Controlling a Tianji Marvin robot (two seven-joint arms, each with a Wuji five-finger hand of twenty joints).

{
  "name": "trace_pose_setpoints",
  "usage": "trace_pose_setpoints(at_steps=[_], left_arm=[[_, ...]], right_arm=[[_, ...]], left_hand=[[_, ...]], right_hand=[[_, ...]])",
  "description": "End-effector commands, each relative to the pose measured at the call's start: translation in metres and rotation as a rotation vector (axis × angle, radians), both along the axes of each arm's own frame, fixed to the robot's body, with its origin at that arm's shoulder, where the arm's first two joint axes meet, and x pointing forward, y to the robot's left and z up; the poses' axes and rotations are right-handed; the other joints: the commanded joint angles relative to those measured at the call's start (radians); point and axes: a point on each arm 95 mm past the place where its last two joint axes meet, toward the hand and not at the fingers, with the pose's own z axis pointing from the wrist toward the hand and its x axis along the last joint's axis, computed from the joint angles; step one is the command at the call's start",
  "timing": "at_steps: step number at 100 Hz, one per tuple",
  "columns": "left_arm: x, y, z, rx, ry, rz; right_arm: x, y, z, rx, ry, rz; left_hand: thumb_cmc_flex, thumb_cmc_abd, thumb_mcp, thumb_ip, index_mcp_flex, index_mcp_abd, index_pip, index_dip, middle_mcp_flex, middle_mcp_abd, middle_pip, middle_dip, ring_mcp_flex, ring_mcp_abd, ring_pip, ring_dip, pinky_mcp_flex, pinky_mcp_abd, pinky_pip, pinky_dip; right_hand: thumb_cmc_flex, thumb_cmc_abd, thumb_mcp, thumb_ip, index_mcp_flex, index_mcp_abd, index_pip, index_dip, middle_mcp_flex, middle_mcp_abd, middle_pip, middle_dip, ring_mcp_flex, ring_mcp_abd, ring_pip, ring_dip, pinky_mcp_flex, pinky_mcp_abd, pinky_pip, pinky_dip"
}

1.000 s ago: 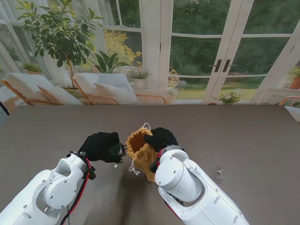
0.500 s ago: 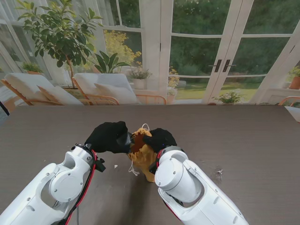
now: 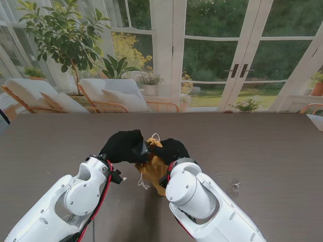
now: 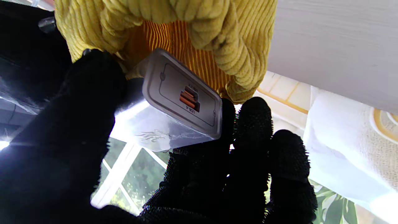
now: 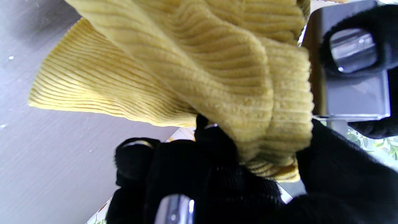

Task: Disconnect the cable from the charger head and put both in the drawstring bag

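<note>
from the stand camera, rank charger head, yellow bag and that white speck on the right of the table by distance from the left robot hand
1. Charger head: held in the left robot hand.
2. Drawstring bag: right beside it, gripped by the right robot hand.
3. White speck: far off on the table's right side.

Daylight is pouring through the windows (image 3: 212, 50) at twelve o'clock, glaring off the charger head (image 4: 174, 118); the black gloves are showing as detail-less silhouettes
</note>
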Motion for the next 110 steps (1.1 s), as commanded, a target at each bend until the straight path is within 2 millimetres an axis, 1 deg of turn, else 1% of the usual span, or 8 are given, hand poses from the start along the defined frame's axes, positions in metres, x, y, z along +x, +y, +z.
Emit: trace_pose_setpoints(at_steps=[1, 7, 21, 31, 38, 85, 97, 110], left_arm=[[-0.002, -0.005, -0.003, -0.007, 0.03, -0.01], [-0.003, -0.007, -0.006, -0.02, 0.044, -0.007], [-0.004, -0.009, -0.012, -0.012, 0.059, -0.003], [-0.005, -0.011, -0.016, -0.006, 0.067, -0.005], [-0.005, -0.012, -0.018, 0.003, 0.079, -0.007], [-0.006, -0.013, -0.02, -0.009, 0.112, 0.003], [-0.006, -0.013, -0.017, -0.016, 0.111, 0.003], [-0.006, -0.015, -0.013, -0.033, 0.128, -0.002]], right_arm=[[-0.003, 0.004, 0.002, 0.017, 0.007, 0.014], [-0.002, 0.004, 0.002, 0.022, 0.008, 0.011], [-0.002, 0.004, 0.002, 0.032, 0.011, 0.009], [-0.003, 0.005, 0.002, 0.04, 0.016, 0.01], [-0.003, 0.004, 0.002, 0.045, 0.02, 0.011], [-0.004, 0.003, 0.002, 0.078, 0.046, 0.017], [-0.005, 0.003, 0.001, 0.084, 0.052, 0.022], [-0.006, 0.004, 0.001, 0.087, 0.056, 0.031]], left_hand=[[0.244, 0.109, 0.159, 0.076, 0.087, -0.187, 0.317, 0.09, 0.041, -0.088, 0.048, 0.047, -0.059, 0.032, 0.023, 0.012, -0.066, -0.018, 0.036, 0.035], [0.252, 0.115, 0.141, 0.072, 0.087, -0.189, 0.314, 0.087, 0.001, -0.06, 0.056, 0.09, -0.109, 0.051, 0.03, 0.024, -0.108, -0.019, 0.015, 0.049], [0.257, 0.12, 0.099, 0.065, 0.107, -0.216, 0.293, 0.053, -0.111, -0.045, 0.162, 0.28, -0.204, 0.055, 0.095, 0.074, -0.184, -0.049, -0.029, 0.123], [0.252, 0.126, 0.09, 0.06, 0.109, -0.218, 0.289, 0.043, -0.148, -0.04, 0.232, 0.292, -0.223, 0.054, 0.123, 0.088, -0.202, -0.052, -0.042, 0.151], [0.247, 0.146, 0.082, 0.064, 0.089, -0.185, 0.297, 0.057, -0.166, -0.041, 0.274, 0.277, -0.229, 0.053, 0.135, 0.087, -0.206, -0.053, -0.047, 0.162], [0.236, 0.19, 0.058, 0.075, -0.003, -0.121, 0.203, 0.24, -0.229, -0.009, 0.291, 0.234, -0.255, 0.072, 0.137, 0.086, -0.235, -0.051, -0.062, 0.186], [0.236, 0.196, 0.058, 0.078, -0.039, -0.086, 0.123, 0.262, -0.221, -0.01, 0.297, 0.228, -0.232, 0.069, 0.148, 0.085, -0.216, -0.045, -0.054, 0.191], [0.254, 0.224, 0.063, 0.082, -0.029, -0.068, 0.139, 0.282, -0.192, -0.006, 0.286, 0.219, -0.191, 0.072, 0.152, 0.077, -0.182, -0.023, -0.043, 0.191]], right_hand=[[0.03, -0.022, 0.034, -0.026, 0.041, 0.138, 0.06, 0.013, 0.092, 0.094, -0.01, 0.007, -0.013, -0.171, 0.057, -0.003, 0.517, 0.003, 0.115, 0.042], [0.031, -0.023, 0.034, -0.026, 0.039, 0.138, 0.059, 0.012, 0.092, 0.094, -0.01, 0.008, -0.013, -0.17, 0.058, -0.004, 0.517, 0.003, 0.114, 0.042], [0.031, -0.024, 0.034, -0.029, 0.039, 0.14, 0.059, 0.012, 0.092, 0.096, -0.011, 0.008, -0.013, -0.169, 0.058, -0.004, 0.517, 0.007, 0.114, 0.042], [0.033, -0.024, 0.034, -0.03, 0.039, 0.14, 0.059, 0.012, 0.092, 0.097, -0.011, 0.009, -0.013, -0.169, 0.059, -0.004, 0.517, 0.01, 0.113, 0.042], [0.035, -0.025, 0.034, -0.031, 0.038, 0.142, 0.058, 0.012, 0.092, 0.099, -0.012, 0.009, -0.013, -0.168, 0.059, -0.004, 0.517, 0.011, 0.113, 0.042], [0.044, -0.031, 0.033, -0.041, 0.04, 0.151, 0.056, 0.011, 0.092, 0.107, -0.012, 0.011, -0.013, -0.164, 0.061, -0.005, 0.517, 0.016, 0.116, 0.043], [0.044, -0.032, 0.032, -0.043, 0.04, 0.151, 0.056, 0.011, 0.092, 0.107, -0.012, 0.011, -0.013, -0.163, 0.062, -0.005, 0.517, 0.017, 0.117, 0.044], [0.045, -0.033, 0.032, -0.045, 0.04, 0.151, 0.056, 0.011, 0.092, 0.109, -0.013, 0.011, -0.013, -0.161, 0.062, -0.005, 0.517, 0.019, 0.117, 0.044]])
